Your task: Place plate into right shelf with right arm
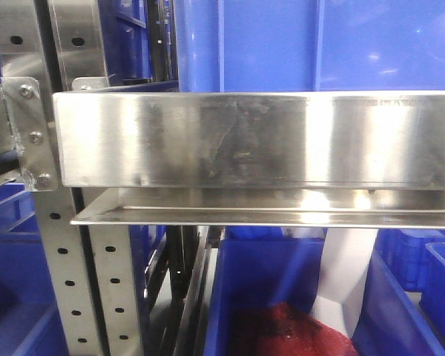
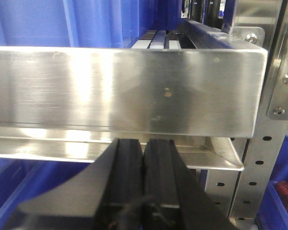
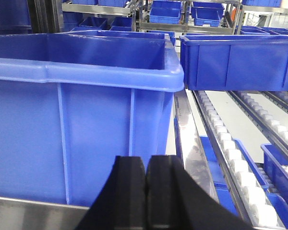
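The plate is out of view in all three views. The right shelf's broad brushed-steel front rail [image 1: 259, 137] fills the front view, with a large blue bin [image 1: 319, 44] standing on it. The left shelf's rail fills the left wrist view [image 2: 125, 91]. My left gripper [image 2: 144, 142] is shut and empty, just below and in front of that rail. My right gripper [image 3: 146, 159] is shut and empty, close to the wall of a large blue bin [image 3: 86, 120], with a steel rail [image 3: 29, 213] at the lower left.
Perforated steel uprights [image 1: 59, 259] stand at the left. A lower blue bin [image 1: 267, 274] holds something red [image 1: 289, 334] and a white strip [image 1: 345, 274]. Roller tracks [image 3: 225, 143] and more blue bins [image 3: 240, 62] lie to the right of my right gripper.
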